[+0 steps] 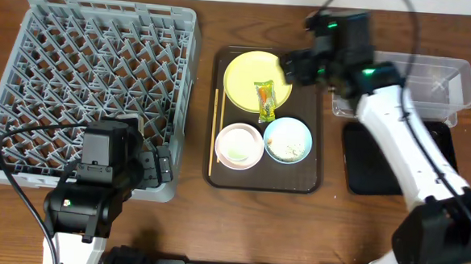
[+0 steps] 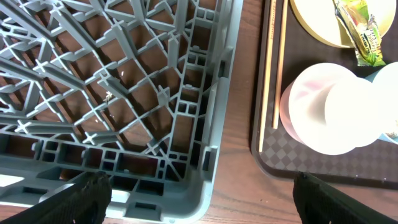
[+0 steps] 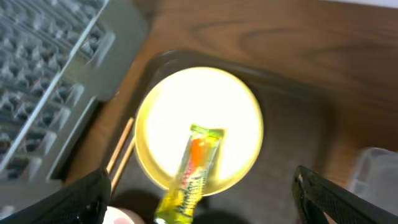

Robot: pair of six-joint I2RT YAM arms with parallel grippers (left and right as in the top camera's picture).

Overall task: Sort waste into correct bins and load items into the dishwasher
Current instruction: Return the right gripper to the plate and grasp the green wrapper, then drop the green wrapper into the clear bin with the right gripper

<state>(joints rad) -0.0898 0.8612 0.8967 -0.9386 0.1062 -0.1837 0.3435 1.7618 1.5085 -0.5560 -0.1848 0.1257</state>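
Plate (image 1: 250, 80) edge hidden under right end effector (image 1: 292, 69), wrapper (image 3: 189, 171) blurred, chopsticks (image 2: 278, 62) cropped.

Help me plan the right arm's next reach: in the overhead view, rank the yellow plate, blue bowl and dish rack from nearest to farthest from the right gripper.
From the right gripper:
1. yellow plate, right beside it, on its left.
2. blue bowl, nearer the robot's base.
3. dish rack, far left.
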